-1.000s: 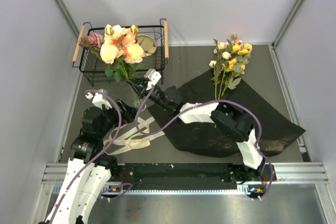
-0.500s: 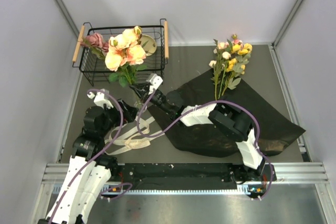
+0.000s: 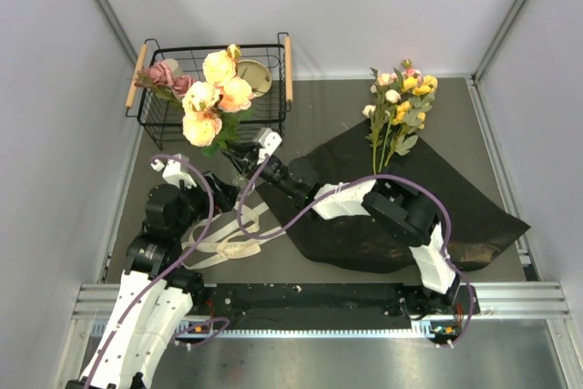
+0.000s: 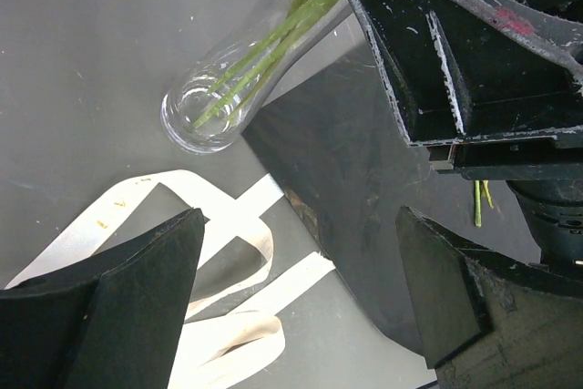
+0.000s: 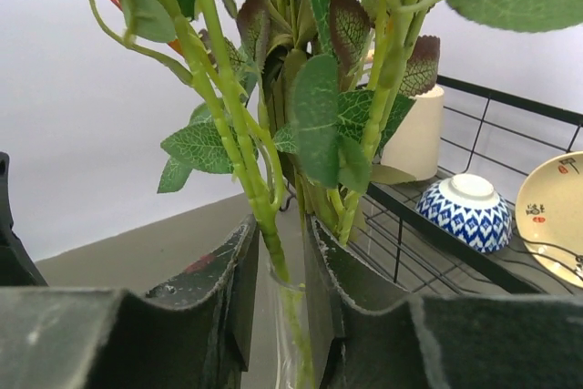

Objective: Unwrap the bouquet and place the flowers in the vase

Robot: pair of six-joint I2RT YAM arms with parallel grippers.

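Note:
The flowers are in two bunches. The peach and pink roses (image 3: pixel 215 97) stand with their green stems (image 5: pixel 273 243) in the clear glass vase (image 3: pixel 239 173), which also shows as the vase (image 4: pixel 214 107) in the left wrist view. My right gripper (image 3: pixel 244 157) is at the vase rim (image 5: pixel 290 309); the right gripper (image 5: pixel 281 225) has its jaws slightly apart and loose around the stems. The small pink and yellow blooms (image 3: pixel 401 102) lie on the unfolded black paper (image 3: pixel 428 216). My left gripper (image 4: pixel 299 225) is open over the cream ribbon (image 4: pixel 228 252).
A black wire basket (image 3: pixel 159 125) behind the vase holds a beige cup (image 5: pixel 414 138), a blue-patterned bowl (image 5: pixel 465 211) and a plate (image 5: pixel 556 211). The ribbon (image 3: pixel 228 239) lies loose left of the paper. White walls close in the table on three sides.
My right jaws have parted from the rose stems. The rose bunch has sunk toward the vase and its blooms have swung toward the front. The left arm is unchanged.

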